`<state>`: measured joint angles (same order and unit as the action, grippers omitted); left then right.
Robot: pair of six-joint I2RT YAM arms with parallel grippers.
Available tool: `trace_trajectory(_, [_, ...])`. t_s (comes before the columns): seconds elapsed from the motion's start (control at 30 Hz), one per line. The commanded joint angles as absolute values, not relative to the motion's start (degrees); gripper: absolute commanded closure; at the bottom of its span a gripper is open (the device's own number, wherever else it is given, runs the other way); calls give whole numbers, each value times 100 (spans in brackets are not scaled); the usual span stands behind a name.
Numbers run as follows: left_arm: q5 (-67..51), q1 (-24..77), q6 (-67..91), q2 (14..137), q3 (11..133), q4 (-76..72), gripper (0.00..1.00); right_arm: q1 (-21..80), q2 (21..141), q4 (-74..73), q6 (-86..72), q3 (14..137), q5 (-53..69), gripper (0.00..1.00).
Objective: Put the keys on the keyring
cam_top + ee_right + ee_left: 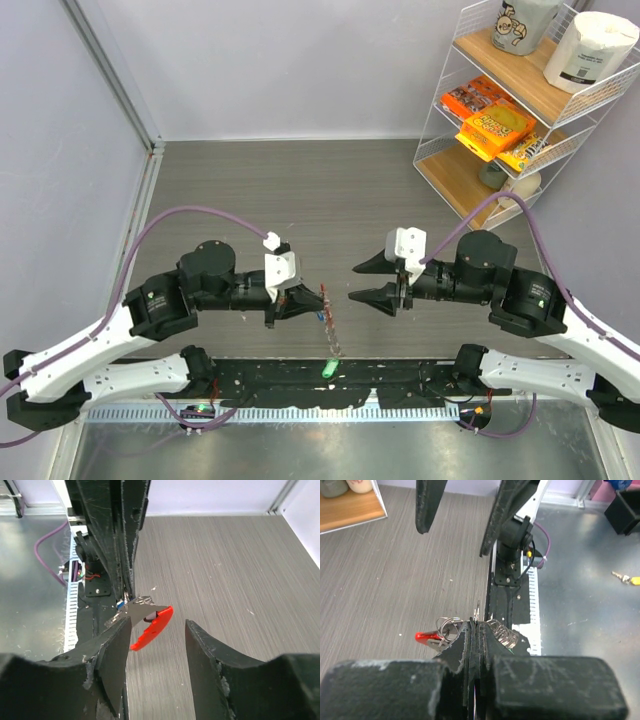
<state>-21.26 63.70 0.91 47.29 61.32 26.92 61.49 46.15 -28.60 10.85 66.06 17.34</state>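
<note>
Left gripper (308,302): was clamped shut on the keyring (324,296) — chain dangling.
Right gripper (352,283): stood parted and empty, just beside the keyring.
Green key (328,368): lay at the chain's lower end (attachment unclear).
Blue key (120,603): sat by the ring — threading unconfirmed.
</note>
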Motion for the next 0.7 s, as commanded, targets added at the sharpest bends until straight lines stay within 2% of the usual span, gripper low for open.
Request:
trace_trajectory(0.0, [-2303, 6390, -360, 4755, 6424, 2952, 100, 6179, 4825, -3250, 985, 6855, 1283, 52])
trace_trajectory(0.2, [-2698, 6390, -756, 4930, 6609, 3419, 100, 6179, 4957, -3454, 1414, 6759, 2248, 52])
trace_trajectory(0.4, [-2856, 6381, -923, 5071, 6680, 3595, 100, 6179, 4729, -2971, 1608, 6337, 2864, 50])
trace_trajectory(0.67, [-2830, 6381, -949, 5150, 6759, 3604, 100, 6187, 5185, -3155, 1565, 6653, 3164, 55])
